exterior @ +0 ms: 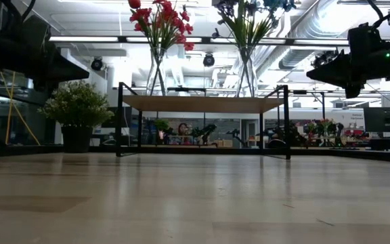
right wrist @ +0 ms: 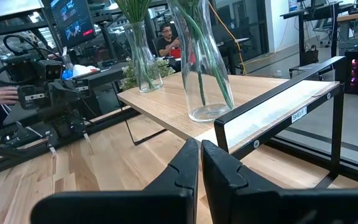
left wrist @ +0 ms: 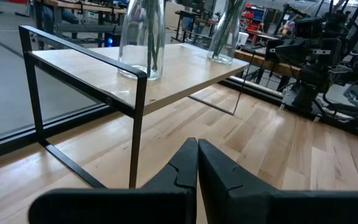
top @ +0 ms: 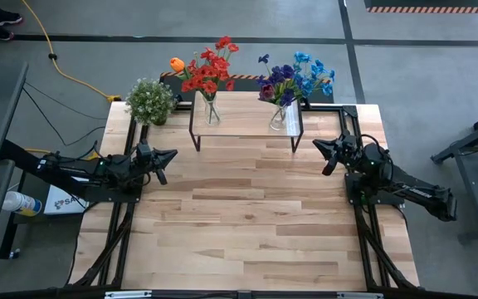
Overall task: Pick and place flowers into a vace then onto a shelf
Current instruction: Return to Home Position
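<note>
Flowers look sorted to me: red bunch in one glass vase, blue and purple bunch in a second vase, both standing on the shelf. So why are the arms sitting off at the sides? — benchnoob

My guess is nothing's left to carry, so they're parked clear of the shelf legs where they can't bump a vase. Left gripper is open just a crack with nothing in it, over the table near its left edge and pointing at the shelf. The red bunch is ahead of it, well apart. Right gripper is the same deal on the right side, except pinched together, empty, the second vase near its front but not touching. Potted plant just sits beside the shelf. — armwrangler
</note>
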